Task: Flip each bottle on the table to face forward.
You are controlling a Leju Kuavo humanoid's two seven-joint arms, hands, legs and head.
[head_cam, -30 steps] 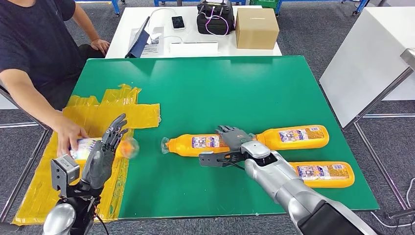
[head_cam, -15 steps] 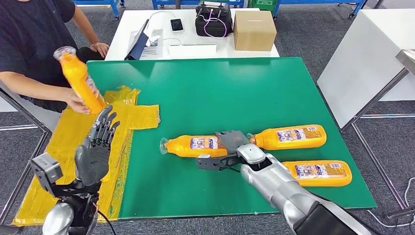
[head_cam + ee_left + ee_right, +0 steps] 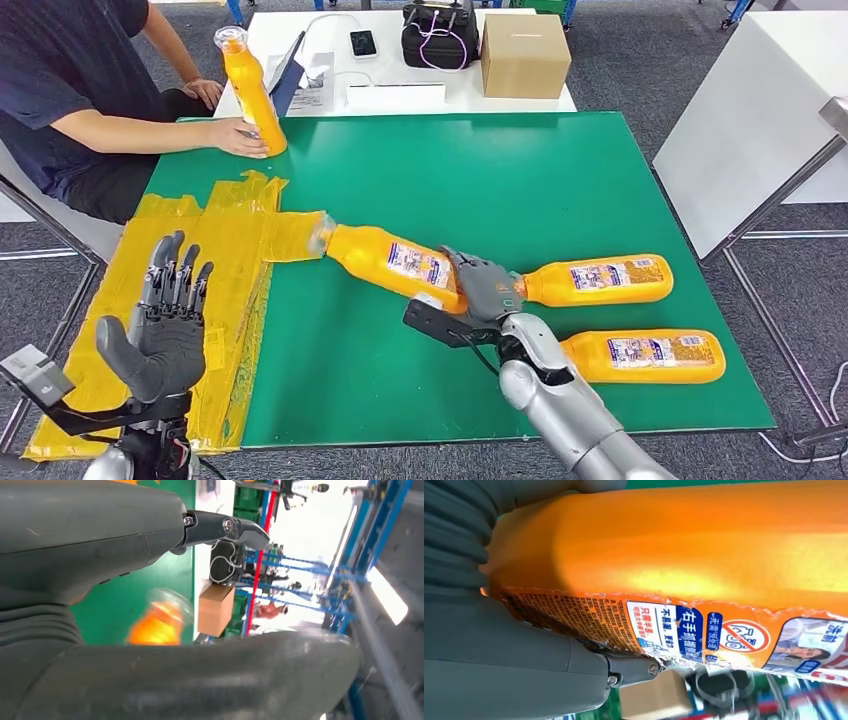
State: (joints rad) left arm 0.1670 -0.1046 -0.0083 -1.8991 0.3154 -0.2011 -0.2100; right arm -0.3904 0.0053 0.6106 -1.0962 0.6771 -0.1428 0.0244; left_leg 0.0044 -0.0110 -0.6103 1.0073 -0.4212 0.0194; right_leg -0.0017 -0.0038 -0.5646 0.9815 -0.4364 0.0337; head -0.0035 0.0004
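The right hand (image 3: 478, 296) now grips the base end of an orange bottle (image 3: 385, 258) and has swung it — half a second ago that bottle lay level across the green table (image 3: 480, 180) beside the hand; now it slants away from the hand, its clear-capped neck reaching the edge of the yellow sheet (image 3: 230, 235). In the right wrist view the thumb and fingers are clamped around the bottle's orange body (image 3: 684, 545), pressed against its torn label (image 3: 704, 635), which carries Chinese characters on blue patches and a red prohibition circle; the small print is too fine to read.

The person's hand (image 3: 240, 137) has carried another orange bottle (image 3: 250, 88) from above the yellow sheet to the table's far left edge, where it now stands upright, held at its base. The left hand (image 3: 165, 325) has stayed about where it was, hovering over the yellow sheet with fingers apart and straight, holding nothing.

Two more bottles have not moved: one (image 3: 595, 280) lies just right of the right hand, its neck close to the fingers, and one (image 3: 645, 357) lies nearer the table's front edge. Both lie flat with white-and-blue labels facing up — their writing is illegible. Beyond the green table a cardboard box (image 3: 524, 55) sits on a white table (image 3: 400, 98).
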